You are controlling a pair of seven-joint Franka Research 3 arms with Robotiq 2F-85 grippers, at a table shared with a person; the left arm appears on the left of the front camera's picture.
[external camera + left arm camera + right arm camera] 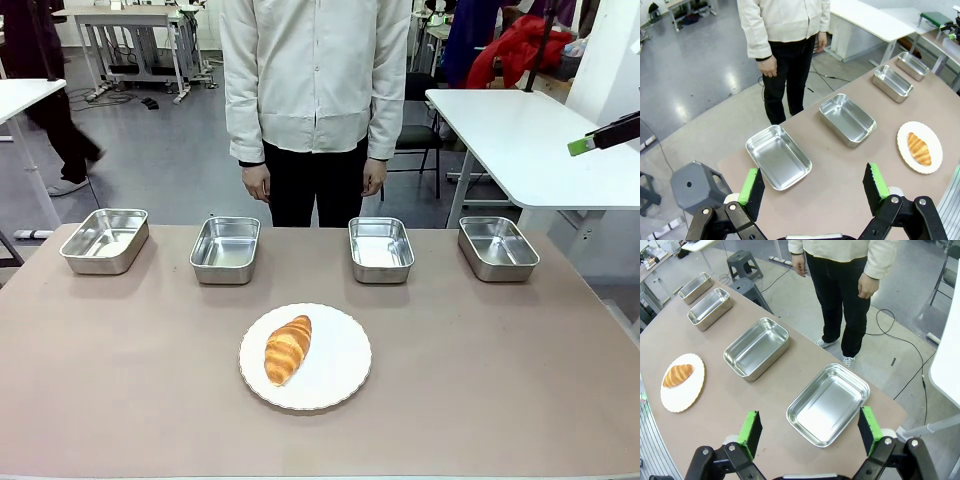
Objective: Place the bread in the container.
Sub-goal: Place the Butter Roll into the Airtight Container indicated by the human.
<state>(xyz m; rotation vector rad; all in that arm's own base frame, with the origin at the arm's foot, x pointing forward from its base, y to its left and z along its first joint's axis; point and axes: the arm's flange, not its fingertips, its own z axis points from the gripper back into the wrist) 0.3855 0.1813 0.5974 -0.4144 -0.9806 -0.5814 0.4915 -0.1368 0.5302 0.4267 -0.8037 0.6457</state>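
A tan table (120,390) stands in a workshop with a white bench (520,135) behind it. A person (315,90) stands at its far side, arms hanging. Four pans (223,272) sit in a row along the far edge, all empty.

The left gripper (812,175) hangs over the table's left end, jaws spread wide with nothing between them. The left end pan (779,156) lies just ahead of the finger on the left in its wrist view. The bread (919,149) lies well off past the other finger, on a white plate (934,142), apart from every pan.

The right gripper (809,416) is likewise spread wide and empty, above the table's right end. The right end pan (829,402) lies straight ahead, between its fingers. From there the bread on its plate is far off to the left in that wrist view.
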